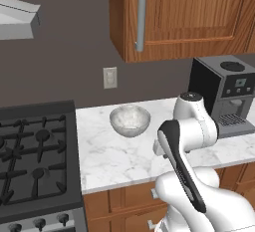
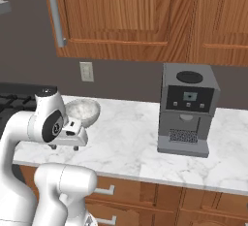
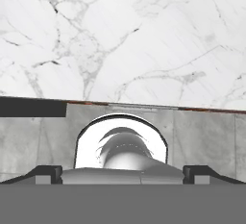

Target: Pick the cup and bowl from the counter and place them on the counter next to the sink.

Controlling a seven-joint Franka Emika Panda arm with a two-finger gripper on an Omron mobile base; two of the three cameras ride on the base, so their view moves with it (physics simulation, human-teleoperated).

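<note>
- The bowl (image 1: 129, 120) sits upright on the white marble tabletop (image 1: 114, 156), toward the back wall, just right of the black gas stovetop (image 1: 35, 156).
- In the right base view the bowl (image 2: 83, 111) is partly hidden behind the arm's upper joint, and nothing touches it.
- A dark coffee machine (image 2: 186, 108) stands on the same tabletop, well apart from the bowl to the right.
- The end effector (image 3: 123, 172) is spread wide: its two dark fingertips (image 3: 47, 172) stand far apart at the bottom corners of the hand view, with nothing between them.
- The hand view looks over veined marble.
- A wooden wall cabinet (image 1: 189, 17) with a grey bar handle hangs above the tabletop, and a wall outlet (image 1: 110, 77) sits behind the bowl.
</note>
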